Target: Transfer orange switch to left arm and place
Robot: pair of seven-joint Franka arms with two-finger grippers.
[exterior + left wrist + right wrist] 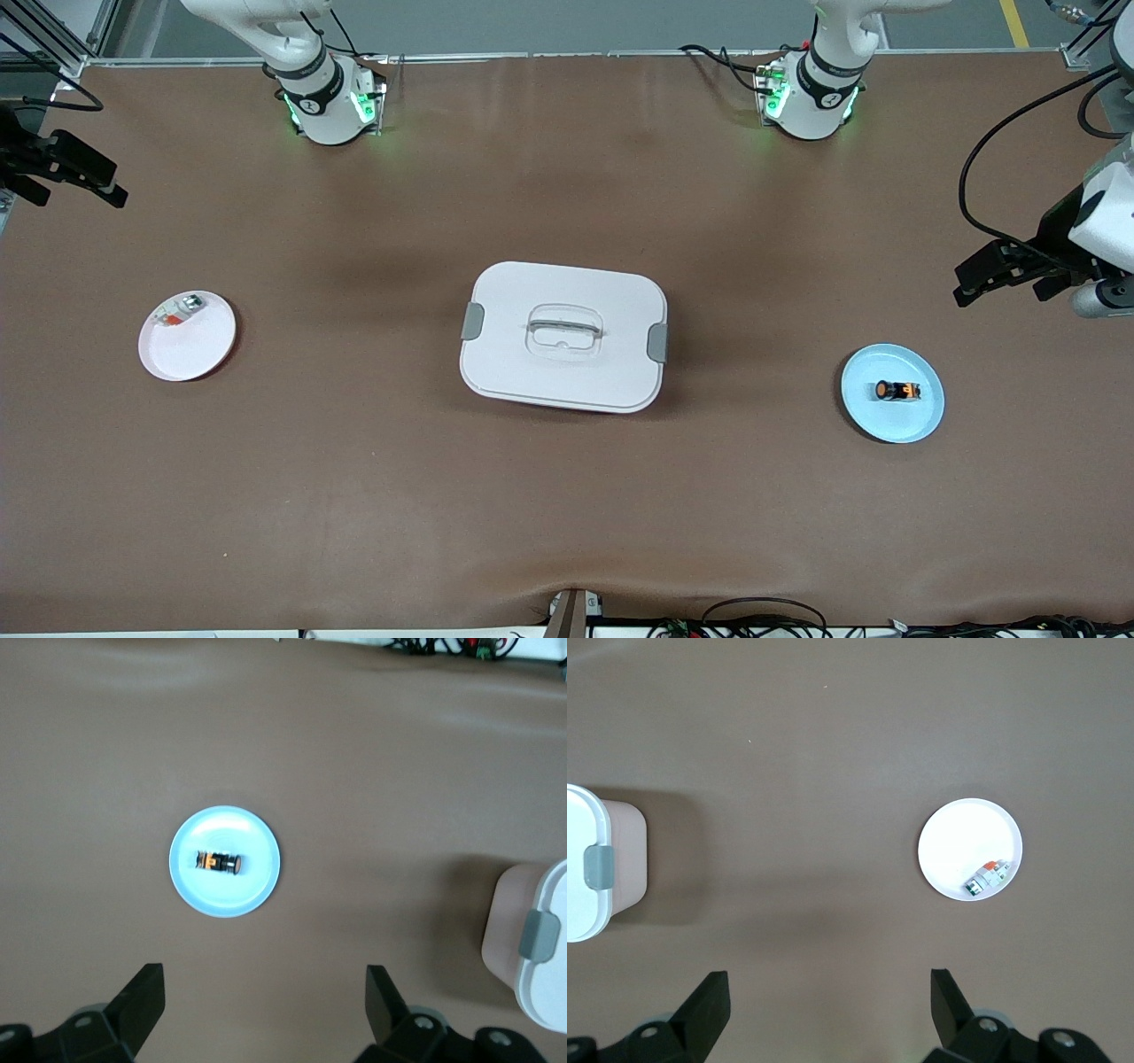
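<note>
Two plates, one box in the middle, and nothing's been grabbed yet. A black-and-orange battery [898, 391] is lying on its side on the blue plate [921, 425], lower right of the front view. The left gripper [1005, 275] hangs just above that plate in the frame, at the right edge, fingers spread wide and empty. The right gripper [66, 173] is parked at the upper left edge, also wide open, waiting.

For the pickup, I'd centre the left gripper over the battery first (the left wrist view shows it off to one side of the fingers' midline), then turn the wrist so the fingers close across the narrow body. Come straight down so you don't nudge the plate.

For the handover, I'd lift high enough to pass over the white box [563, 335], toward the pink plate [190, 350].
</note>
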